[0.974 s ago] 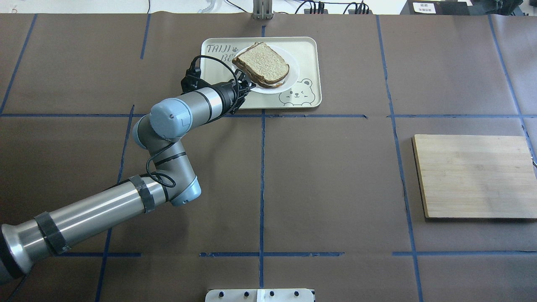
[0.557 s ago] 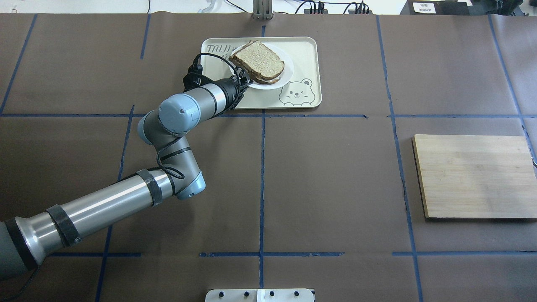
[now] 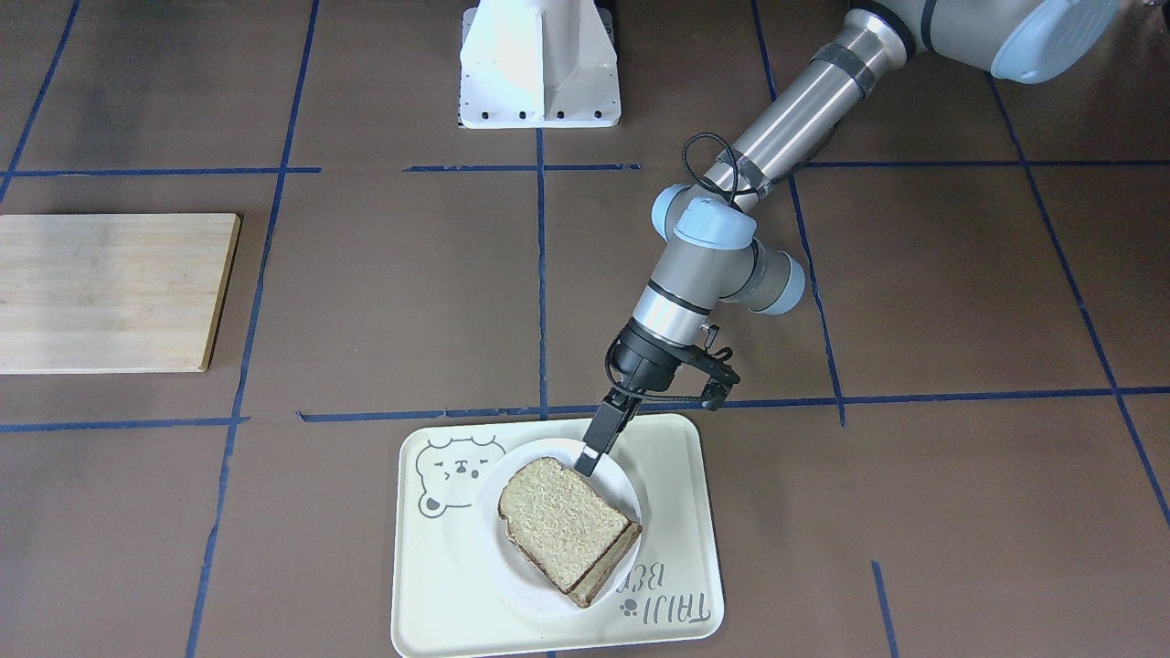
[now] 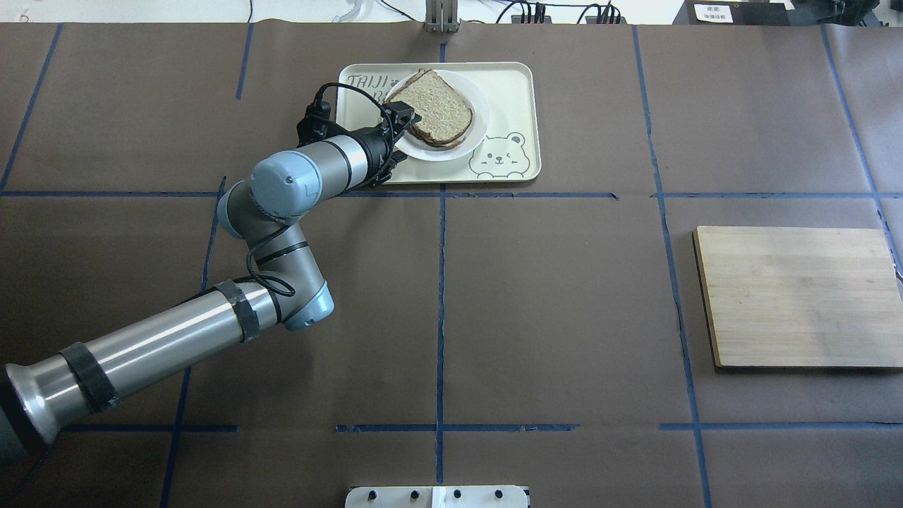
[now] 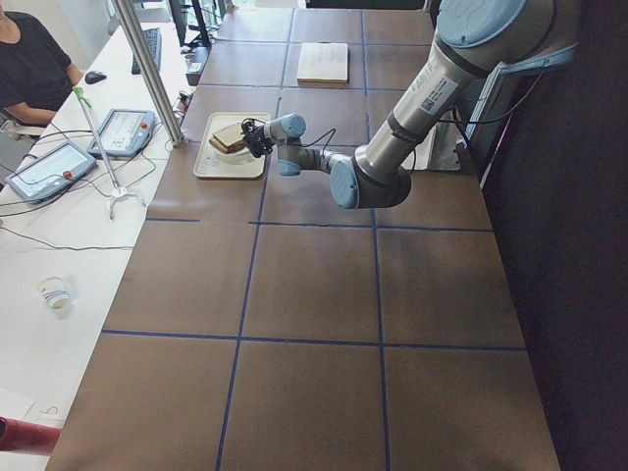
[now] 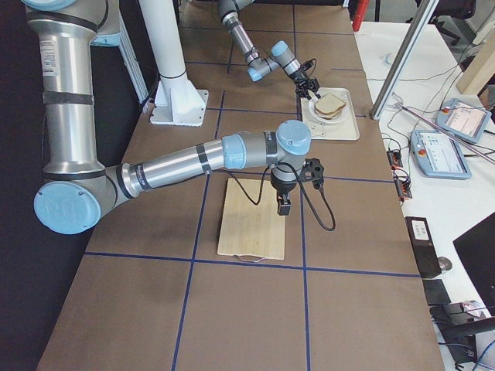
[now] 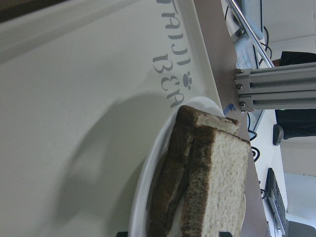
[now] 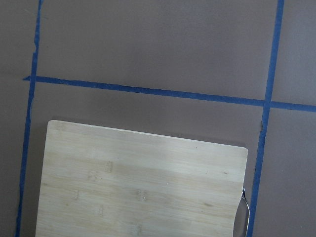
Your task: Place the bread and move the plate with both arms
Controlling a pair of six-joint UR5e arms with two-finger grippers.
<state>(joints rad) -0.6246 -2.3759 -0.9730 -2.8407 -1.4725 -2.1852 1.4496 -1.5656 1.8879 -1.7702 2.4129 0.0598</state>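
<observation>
A brown paper-covered table [image 4: 564, 296] is marked with blue tape lines. At its far edge a cream bear-print tray [image 3: 672, 475] is sitting, with a small white plate [image 3: 475, 539] over it.

The wholegrain bread [image 3: 559, 516] is lying on that plate, stacked on a second slice [image 3: 614, 565] like a sandwich.

The left gripper [image 3: 589, 459] is reaching in at a slant. It is meeting the plate's rim on the robot's side, right beside a corner of the bread. Its fingers are opening and appear to be releasing the rim. In the left wrist view the arm is casting a shadow on the tray, and the plate is still resting there.

The right gripper [image 6: 284, 207] is hovering over a bamboo cutting board [image 6: 251, 220], well apart from the tray. It shows only in the side view, so I cannot tell whether it is wide or narrow.

Judging from this, the bread is already placed and the left gripper is letting go of the plate.

The main risk is the release at the rim. If a finger catches the rim, the loaded plate could pivot or lift at that edge. Any tilt could be sending the stacked slices sliding off. The plate's far edge could also be catching the tray's raised lip if the plate is pulled and dragging the tray along.
</observation>
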